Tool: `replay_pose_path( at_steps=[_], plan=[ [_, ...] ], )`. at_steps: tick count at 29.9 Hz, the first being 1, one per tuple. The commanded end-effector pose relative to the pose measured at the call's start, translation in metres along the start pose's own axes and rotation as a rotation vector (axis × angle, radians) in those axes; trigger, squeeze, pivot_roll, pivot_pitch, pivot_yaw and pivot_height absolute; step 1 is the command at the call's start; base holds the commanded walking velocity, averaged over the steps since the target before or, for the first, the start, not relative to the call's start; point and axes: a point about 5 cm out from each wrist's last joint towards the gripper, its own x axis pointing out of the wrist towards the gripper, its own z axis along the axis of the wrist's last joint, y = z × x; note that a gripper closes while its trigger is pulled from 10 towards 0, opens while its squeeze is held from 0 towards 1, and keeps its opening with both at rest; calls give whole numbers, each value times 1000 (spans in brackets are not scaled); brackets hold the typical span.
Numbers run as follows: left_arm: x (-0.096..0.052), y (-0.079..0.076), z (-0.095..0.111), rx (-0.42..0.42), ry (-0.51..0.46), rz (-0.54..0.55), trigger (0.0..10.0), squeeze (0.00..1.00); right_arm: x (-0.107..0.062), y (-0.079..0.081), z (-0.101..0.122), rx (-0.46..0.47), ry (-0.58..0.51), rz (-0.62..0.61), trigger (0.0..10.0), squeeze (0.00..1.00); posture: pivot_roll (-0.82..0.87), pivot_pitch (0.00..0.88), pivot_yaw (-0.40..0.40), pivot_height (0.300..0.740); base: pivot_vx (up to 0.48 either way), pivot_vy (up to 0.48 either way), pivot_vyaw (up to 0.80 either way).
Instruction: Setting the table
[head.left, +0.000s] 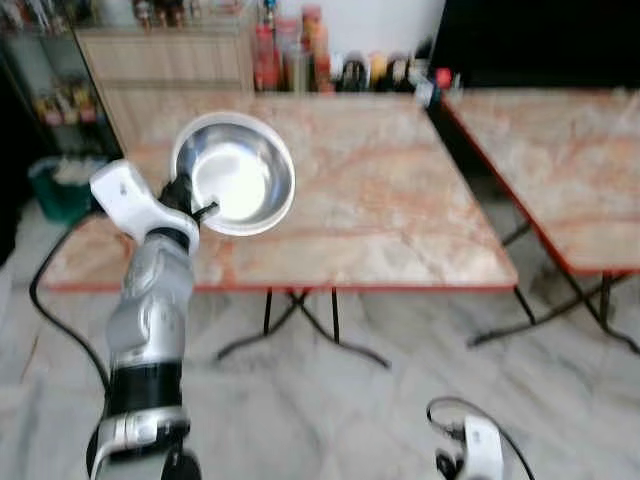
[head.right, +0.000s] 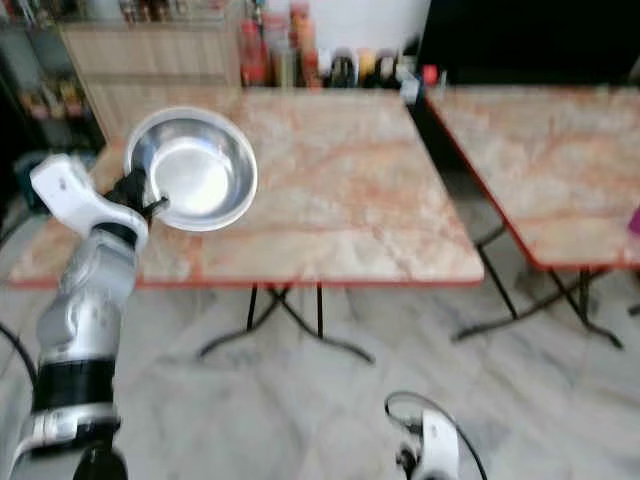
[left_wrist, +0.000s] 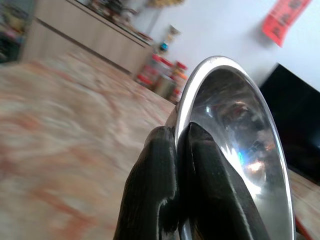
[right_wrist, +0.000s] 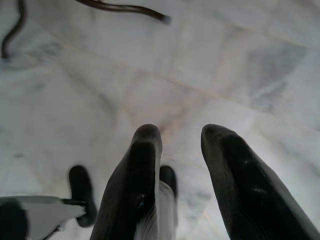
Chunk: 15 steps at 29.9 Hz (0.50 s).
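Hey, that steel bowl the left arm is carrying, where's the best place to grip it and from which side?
By the rim, from the edge nearest the robot. The steel bowl is wide and shallow with a thin rolled lip, so two fingers can pinch it, one inside and one outside. The left gripper is shut on the rim that way, with the bowl tilted above the marble table. The right gripper hangs open over the floor.

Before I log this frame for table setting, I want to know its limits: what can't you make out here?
- Bottles and jars at the marble table's far edge: blurred, labels unreadable in the head views.
- Steel bowl's rim where the left gripper pinches it: covered by the fingers in the left wrist view.
- Second table: cut off by the right edge.
- Right gripper: hangs over the floor, arm cut off by the bottom edge.
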Motion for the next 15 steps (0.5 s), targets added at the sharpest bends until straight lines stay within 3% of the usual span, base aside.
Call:
replay_pose_path(
  at_steps=[1, 15],
  plan=[
    [3, -9, 4, 6, -8, -33, 10000, 0, 0, -5, 3, 2, -10, -12, 10000, 0, 45, 0, -34, 740, 337, 0, 0],
    [3, -11, 1, 6, 3, -43, 10000, 0, -1, -4, 1, 1, -9, -9, 10000, 0, 43, 0, -27, 740, 336, 0, 0]
  ],
)
